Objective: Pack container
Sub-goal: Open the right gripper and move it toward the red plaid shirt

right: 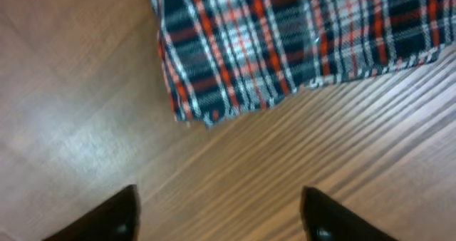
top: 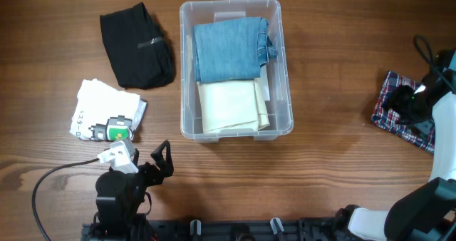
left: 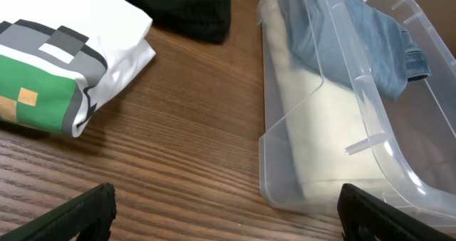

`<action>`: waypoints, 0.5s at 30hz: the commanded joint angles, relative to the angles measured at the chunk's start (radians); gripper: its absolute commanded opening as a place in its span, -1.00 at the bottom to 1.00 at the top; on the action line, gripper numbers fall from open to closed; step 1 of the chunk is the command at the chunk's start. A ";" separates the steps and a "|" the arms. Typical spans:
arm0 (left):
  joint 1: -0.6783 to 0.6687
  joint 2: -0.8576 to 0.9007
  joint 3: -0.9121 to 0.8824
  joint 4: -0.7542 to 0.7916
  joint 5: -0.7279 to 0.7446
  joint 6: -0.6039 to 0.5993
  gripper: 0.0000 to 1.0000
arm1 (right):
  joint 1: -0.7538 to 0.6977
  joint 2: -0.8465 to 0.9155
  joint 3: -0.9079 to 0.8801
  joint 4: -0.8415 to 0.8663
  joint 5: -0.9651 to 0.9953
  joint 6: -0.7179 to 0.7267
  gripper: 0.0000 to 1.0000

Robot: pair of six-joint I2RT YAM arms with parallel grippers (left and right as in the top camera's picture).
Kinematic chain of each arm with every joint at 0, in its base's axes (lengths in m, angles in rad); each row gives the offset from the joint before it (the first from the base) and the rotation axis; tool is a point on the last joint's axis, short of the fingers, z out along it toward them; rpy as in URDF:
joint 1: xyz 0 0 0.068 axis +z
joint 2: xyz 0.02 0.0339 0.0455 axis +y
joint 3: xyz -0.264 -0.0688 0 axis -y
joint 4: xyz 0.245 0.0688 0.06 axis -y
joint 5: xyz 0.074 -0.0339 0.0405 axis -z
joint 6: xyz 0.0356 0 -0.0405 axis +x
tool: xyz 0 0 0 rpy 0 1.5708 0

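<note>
We see the container [top: 187, 70] mid-table [top: 342, 70], holding folded denim [top: 229, 50] and a cream cloth [top: 231, 105]. Our left gripper [left: 224, 212] hangs released and empty near its front corner, beside the white printed shirt [left: 64, 63]. Our right gripper [right: 221, 212], jaws spread and empty, hovers by the plaid cloth [right: 299, 41].

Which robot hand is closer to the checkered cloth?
The right. The right gripper hovers just beside the checkered cloth; the left gripper sits far away, beyond the container.
</note>
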State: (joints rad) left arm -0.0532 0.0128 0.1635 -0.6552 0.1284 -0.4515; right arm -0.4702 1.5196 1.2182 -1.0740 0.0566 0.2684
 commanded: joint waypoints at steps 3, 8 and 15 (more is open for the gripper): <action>-0.001 -0.010 -0.003 0.003 0.005 -0.005 1.00 | -0.202 -0.021 -0.001 0.067 -0.102 0.023 0.85; -0.001 -0.010 -0.003 0.003 0.005 -0.005 0.99 | -0.380 -0.020 -0.001 0.136 -0.237 0.050 0.55; -0.001 -0.010 -0.003 0.003 0.005 -0.005 1.00 | -0.437 0.017 -0.002 0.226 -0.192 0.101 -0.91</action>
State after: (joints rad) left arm -0.0532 0.0128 0.1635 -0.6552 0.1284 -0.4515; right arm -0.9005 1.5200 1.2175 -0.8734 -0.1497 0.3435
